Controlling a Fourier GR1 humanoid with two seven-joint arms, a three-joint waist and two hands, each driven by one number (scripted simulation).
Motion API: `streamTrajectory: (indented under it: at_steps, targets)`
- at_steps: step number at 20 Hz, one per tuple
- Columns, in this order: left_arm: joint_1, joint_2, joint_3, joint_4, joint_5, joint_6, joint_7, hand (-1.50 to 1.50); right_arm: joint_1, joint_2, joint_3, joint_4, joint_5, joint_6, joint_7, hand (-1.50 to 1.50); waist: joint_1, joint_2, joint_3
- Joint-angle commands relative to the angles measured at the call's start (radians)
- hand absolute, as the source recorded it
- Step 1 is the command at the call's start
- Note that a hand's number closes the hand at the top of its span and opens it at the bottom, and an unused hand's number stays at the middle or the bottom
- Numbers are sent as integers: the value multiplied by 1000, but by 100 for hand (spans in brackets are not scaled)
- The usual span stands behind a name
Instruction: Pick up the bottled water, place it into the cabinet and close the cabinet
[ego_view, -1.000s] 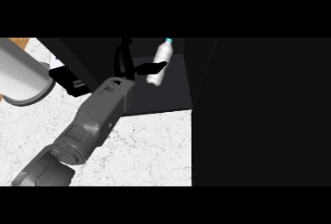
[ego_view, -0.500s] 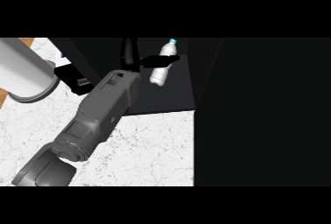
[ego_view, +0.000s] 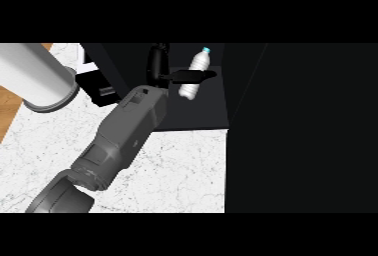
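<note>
Head view: I am looking steeply down onto the white counter (ego_view: 170, 170), with the dark cabinet (ego_view: 199, 112) opening beyond its far edge.
Right forearm: my grey right forearm (ego_view: 125, 135) is running up from the lower left corner towards the cabinet.
Right hand: the black right hand (ego_view: 157, 67) is open beside the bottle (ego_view: 189, 91); one black digit is crossing the middle of the bottle and the rest of the hand is sitting at its left side.
Bottle: it is showing clear, with a blue-green cap (ego_view: 206, 50) at the top, leaning slightly with the cap towards the right. I am seeing it against the cabinet's dark inside; whether it is touching any surface there I cannot tell.
Cylinder: a pale grey cylindrical object (ego_view: 33, 75) is filling the upper left corner.
Black object: a black blocky shape just beside it is an object on the counter.
Right side: a large dark panel (ego_view: 303, 130) is covering everything right of the counter.
Left edge: a strip of wooden floor (ego_view: 11, 117) is showing.
</note>
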Motion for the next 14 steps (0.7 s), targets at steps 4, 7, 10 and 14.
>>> streamTrajectory:
  at_steps: [4,7,10,14]
  targets:
    - [132,-9,-45,-136,19,-39,-5,-150,36,18,28,-80,-19,-15,35,-150,12,-10,0]
    - [179,-9,-100,-219,48,-41,39,-150,56,-1,56,-190,-29,-40,125,-150,14,-10,0]
    - [309,-10,-175,-358,74,-96,30,-150,32,30,62,-114,20,-58,66,-150,29,-17,0]
    - [406,-10,-205,-502,89,-158,49,-150,34,32,96,-107,48,-68,86,-150,43,-16,0]
